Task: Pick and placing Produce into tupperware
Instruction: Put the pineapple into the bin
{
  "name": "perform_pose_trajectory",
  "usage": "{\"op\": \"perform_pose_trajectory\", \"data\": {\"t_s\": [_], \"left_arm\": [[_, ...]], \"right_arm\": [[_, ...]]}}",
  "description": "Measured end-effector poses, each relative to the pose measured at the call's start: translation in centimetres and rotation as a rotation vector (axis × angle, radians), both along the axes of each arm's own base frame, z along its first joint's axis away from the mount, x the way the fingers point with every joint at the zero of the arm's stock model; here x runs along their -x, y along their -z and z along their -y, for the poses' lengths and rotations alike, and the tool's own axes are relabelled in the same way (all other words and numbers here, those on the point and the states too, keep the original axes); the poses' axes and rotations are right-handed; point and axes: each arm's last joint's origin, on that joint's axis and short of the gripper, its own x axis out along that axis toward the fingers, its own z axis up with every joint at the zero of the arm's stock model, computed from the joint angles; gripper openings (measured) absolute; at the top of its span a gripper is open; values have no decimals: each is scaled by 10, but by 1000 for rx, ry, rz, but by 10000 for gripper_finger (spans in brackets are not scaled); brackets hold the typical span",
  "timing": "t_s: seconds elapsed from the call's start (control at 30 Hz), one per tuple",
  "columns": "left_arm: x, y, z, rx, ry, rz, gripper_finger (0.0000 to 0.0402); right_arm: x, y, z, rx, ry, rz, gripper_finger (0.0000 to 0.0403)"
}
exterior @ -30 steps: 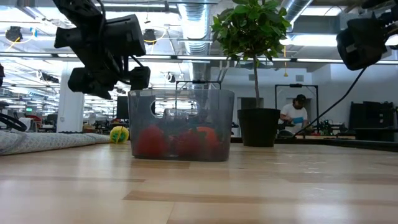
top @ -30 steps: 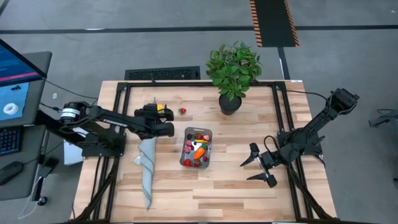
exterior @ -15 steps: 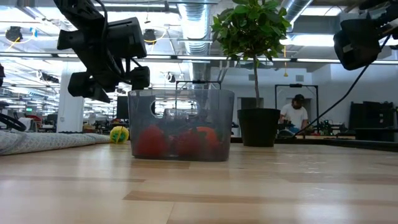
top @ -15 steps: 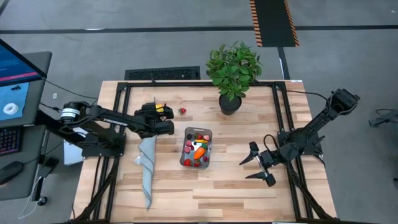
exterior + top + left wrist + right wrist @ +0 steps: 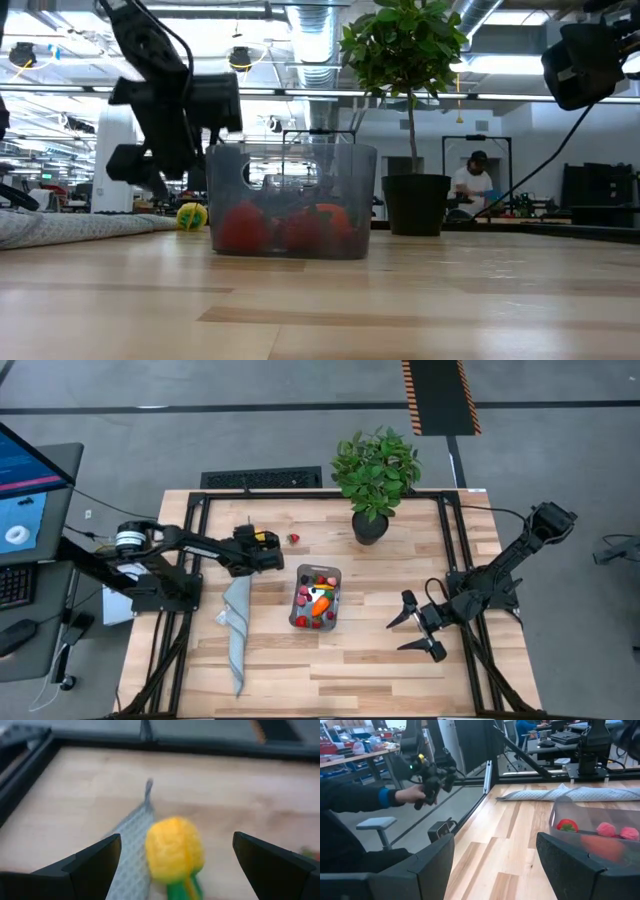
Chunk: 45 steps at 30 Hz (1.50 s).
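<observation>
My left gripper (image 5: 264,546) hovers open by the table's far left part, over a yellow toy piece with a green stem (image 5: 262,535). In the left wrist view the yellow piece (image 5: 174,851) lies on the wood between the two fingers of my left gripper (image 5: 176,840), untouched, beside the grey cloth's tip (image 5: 131,837). The clear tupperware (image 5: 316,597) stands mid-table holding red, pink and orange produce. One red berry (image 5: 293,539) lies alone on the wood beyond it. My right gripper (image 5: 398,633) waits open at the right.
A grey folded cloth strip (image 5: 236,625) lies left of the tupperware. The potted plant (image 5: 375,475) stands at the far edge. The right wrist view shows a person's hand (image 5: 415,794) beyond the table. Bare wood lies between the tupperware and the near edge.
My left gripper has moved down, ending over the yellow piece. The right arm and all the produce stay where they were.
</observation>
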Motion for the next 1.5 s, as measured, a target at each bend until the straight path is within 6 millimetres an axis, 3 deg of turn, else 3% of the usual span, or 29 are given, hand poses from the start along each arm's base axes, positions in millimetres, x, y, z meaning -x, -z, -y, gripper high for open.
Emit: {"op": "perform_pose_trajectory", "data": {"t_s": [0.37,0.7,1.27,1.5], "left_arm": [[-6,36,-3,55,-7,-81,374],[-6,40,-7,56,-26,-92,367],[-10,40,-12,72,1,-79,238],[-10,40,-12,70,2,-81,204]], "right_arm": [[0,0,0,0,0,-1,306],[0,0,0,-1,0,-1,306],[0,0,0,-1,-1,-2,306],[0,0,0,-7,0,-5,306]]}}
